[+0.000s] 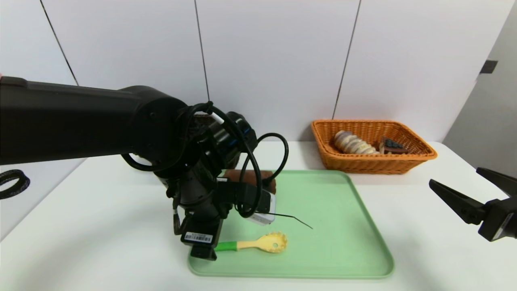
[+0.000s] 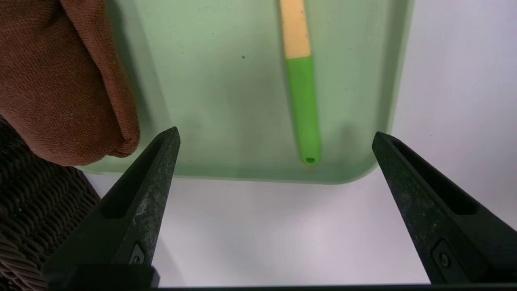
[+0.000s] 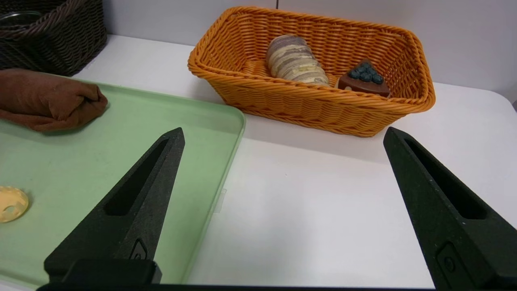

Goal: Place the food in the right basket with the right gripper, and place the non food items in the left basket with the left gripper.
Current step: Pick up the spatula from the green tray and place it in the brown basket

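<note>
A pasta spoon (image 1: 252, 243) with a green handle and a yellow head lies on the green tray (image 1: 343, 226) near its front left corner. At the tray's back left lies a folded brown cloth (image 3: 48, 99). My left gripper (image 2: 275, 135) hangs open over the tray's left edge. The handle end of the spoon (image 2: 303, 101) sits just past its fingertips and nothing is between them. My right gripper (image 1: 454, 176) stands open and empty over the table to the right of the tray. The orange right basket (image 1: 363, 163) holds a striped bread roll (image 1: 353, 143) and a chocolate cake slice (image 1: 391, 146).
The dark wicker left basket (image 3: 52, 36) stands behind the tray's back left corner, mostly hidden by my left arm in the head view. A black cable loop hangs from my left arm. A thin black wire (image 1: 293, 218) sticks out from my left wrist over the tray.
</note>
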Tool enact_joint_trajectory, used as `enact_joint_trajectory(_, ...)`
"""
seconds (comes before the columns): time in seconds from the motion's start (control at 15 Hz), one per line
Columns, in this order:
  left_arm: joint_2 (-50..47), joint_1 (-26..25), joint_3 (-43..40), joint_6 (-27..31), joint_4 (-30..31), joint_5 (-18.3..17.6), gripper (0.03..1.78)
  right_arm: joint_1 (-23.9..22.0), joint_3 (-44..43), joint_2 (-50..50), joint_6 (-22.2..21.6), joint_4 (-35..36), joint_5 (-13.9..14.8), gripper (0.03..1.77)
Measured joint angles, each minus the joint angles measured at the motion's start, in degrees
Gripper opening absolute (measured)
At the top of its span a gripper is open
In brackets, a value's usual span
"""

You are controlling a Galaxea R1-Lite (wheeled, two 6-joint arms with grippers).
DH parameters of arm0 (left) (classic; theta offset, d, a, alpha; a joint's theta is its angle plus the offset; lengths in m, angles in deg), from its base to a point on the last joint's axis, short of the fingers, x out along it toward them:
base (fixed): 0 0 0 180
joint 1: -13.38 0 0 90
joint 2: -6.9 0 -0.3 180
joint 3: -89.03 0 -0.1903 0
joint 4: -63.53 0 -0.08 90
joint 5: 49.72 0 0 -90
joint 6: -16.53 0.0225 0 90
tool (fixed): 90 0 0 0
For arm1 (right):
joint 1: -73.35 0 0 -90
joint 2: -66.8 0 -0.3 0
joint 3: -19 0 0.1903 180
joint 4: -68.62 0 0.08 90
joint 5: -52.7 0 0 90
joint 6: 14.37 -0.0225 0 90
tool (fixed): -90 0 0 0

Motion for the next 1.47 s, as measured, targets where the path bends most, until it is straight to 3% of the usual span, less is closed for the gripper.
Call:
enact_joint_trajectory(0.33,-0.21,1.51,-0.09,-3.86,-0.56,0.56,1.69,0.43,0.05,-0.16,0.27,0.09,0.0,1.69)
enact_joint_trajectory(0.93,2.55,5.0,0.3,-6.64,2.76,1.19,1.69,0.43,0.05,-1.06,0.06,-0.18,-0.37,1.69)
enact_joint_trajectory(1.13,3.8,6.29,-0.04,-10.18,4.6,1.05,1.69,0.43,-0.2,-1.18,0.11,-0.11,-0.8,1.69)
enact_joint_trajectory(1.33,4.97,6.7,0.07,-10.75,4.79,-0.2,1.69,0.43,-0.3,-1.32,0.05,-0.09,-0.85,1.7)
enact_joint_trajectory(1.47,5.55,6.68,0.72,-10.51,4.74,-3.13,1.69,0.43,-0.26,-1.49,0.09,-0.13,-0.89,1.7)
